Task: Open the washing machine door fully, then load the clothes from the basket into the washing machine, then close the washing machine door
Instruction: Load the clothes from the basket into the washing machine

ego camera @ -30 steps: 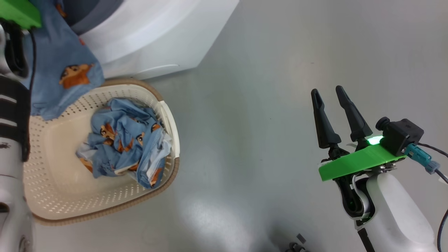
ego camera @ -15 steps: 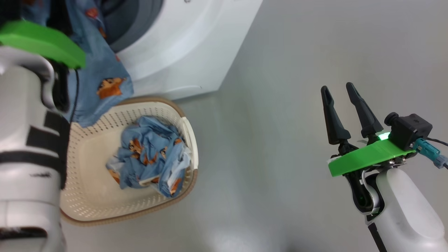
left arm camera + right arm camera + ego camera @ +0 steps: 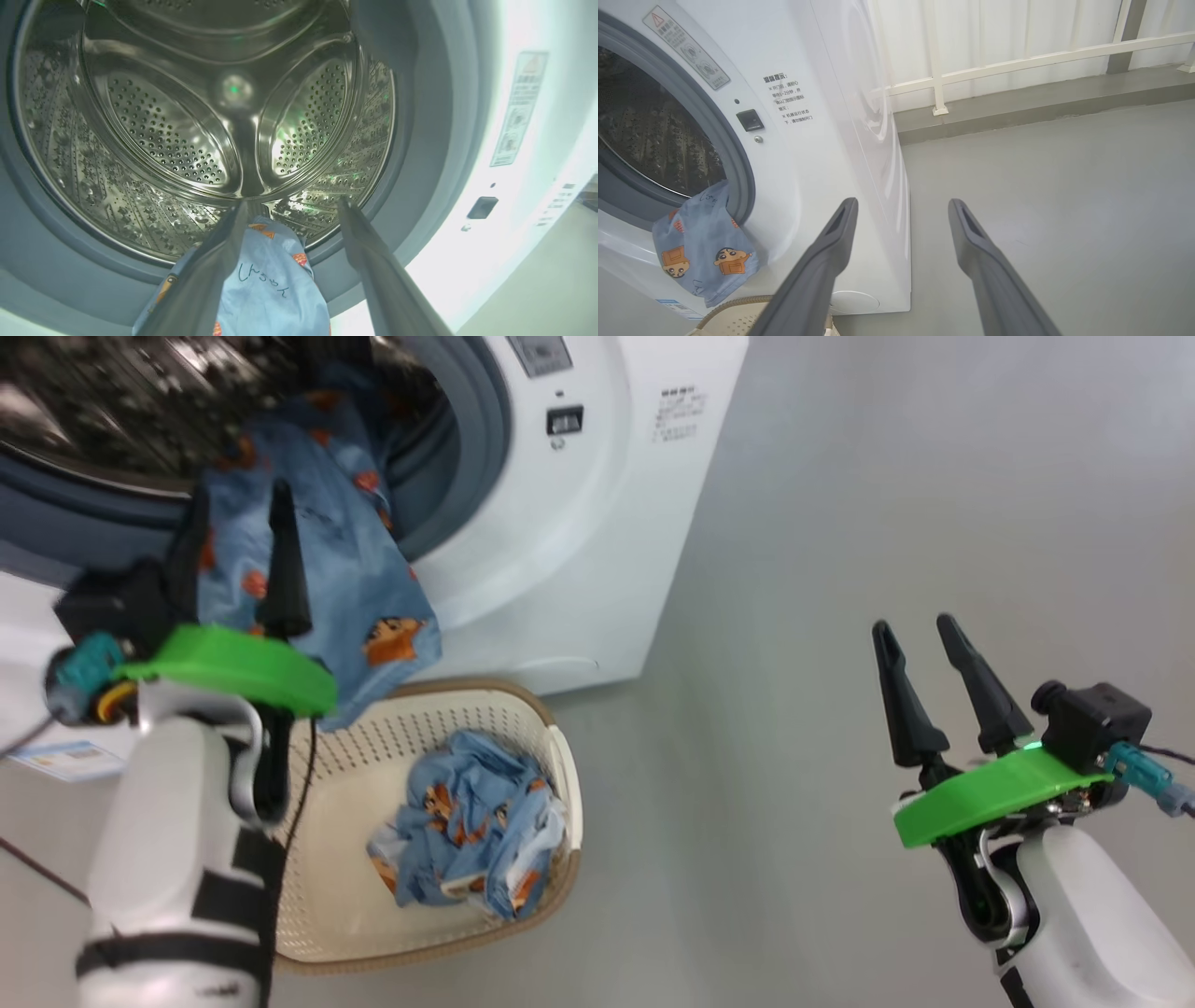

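Drawn back from further in at the drum a second ago, the left gripper [image 3: 238, 560] now stands at the mouth of the washing machine [image 3: 597, 523], and the head camera has tilted upward as well. Its two fingers are apart. A blue garment [image 3: 317, 579] lies between them, and the left wrist view shows it resting against one finger with a clear gap beside the other. The garment's upper end lies over the grey gasket [image 3: 467, 457] at the lower edge of the steel drum [image 3: 163, 130]. The rest of it hangs down the white front, with its hem just above the basket's rear rim. The other clothes [image 3: 476, 831] sit in a crumpled heap inside the basket, toward its right side. The basket stands on the grey floor [image 3: 840, 476], close against the machine's front. A small blue label [image 3: 65, 761] shows low on that front, beside the left forearm. The right gripper [image 3: 915, 627] hovers well apart to the right, above bare floor, with its fingers spread and pointing past the machine's corner.
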### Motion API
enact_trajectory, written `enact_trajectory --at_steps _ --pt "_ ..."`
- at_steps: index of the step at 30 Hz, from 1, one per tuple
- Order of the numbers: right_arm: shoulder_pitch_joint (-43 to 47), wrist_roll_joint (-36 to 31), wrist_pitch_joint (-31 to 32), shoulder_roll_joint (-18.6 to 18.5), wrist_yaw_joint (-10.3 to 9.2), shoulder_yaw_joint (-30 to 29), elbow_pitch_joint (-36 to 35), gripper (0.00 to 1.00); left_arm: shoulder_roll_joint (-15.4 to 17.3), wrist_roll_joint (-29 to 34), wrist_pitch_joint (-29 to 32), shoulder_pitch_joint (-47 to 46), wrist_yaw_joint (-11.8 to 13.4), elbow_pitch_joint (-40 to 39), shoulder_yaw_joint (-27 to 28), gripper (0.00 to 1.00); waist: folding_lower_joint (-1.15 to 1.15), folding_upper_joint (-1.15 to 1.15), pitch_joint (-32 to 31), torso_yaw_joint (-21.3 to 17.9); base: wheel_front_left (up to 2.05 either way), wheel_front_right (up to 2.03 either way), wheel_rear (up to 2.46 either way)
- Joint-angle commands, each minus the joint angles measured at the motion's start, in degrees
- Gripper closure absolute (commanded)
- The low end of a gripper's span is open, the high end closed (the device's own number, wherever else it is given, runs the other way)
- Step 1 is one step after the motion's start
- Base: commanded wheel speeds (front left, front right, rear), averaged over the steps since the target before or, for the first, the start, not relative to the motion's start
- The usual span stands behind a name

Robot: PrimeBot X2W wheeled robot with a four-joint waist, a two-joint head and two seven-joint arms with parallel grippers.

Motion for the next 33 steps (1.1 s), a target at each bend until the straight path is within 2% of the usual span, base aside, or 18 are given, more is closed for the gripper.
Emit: enact_trajectory --at_steps 1,22,33 --pt "1.13 0.4 -0.46 -0.74 0.32 1.18 -0.83 0.0 1.26 0.99 -0.36 2.71 -0.26 -3.31 1.59 0.0 0.0 0.0 -4.77 2.54 0.0 0.0 0.0" --pt "6.31 0.39 -0.46 -2.72 0.32 0.98 -0.87 0.0 -1.71 2.35 -0.36 24.01 -0.51 -17.21 4.94 0.0 0.0 0.0 -13.39 7.31 0.0 0.0 0.0" --pt "8.01 0.62 -0.46 -3.6 0.32 1.63 -1.11 0.0 -2.33 1.5 -0.36 30.24 -0.4 -19.31 6.03 0.0 0.0 0.0 -15.95 7.71 0.0 0.0 0.0"
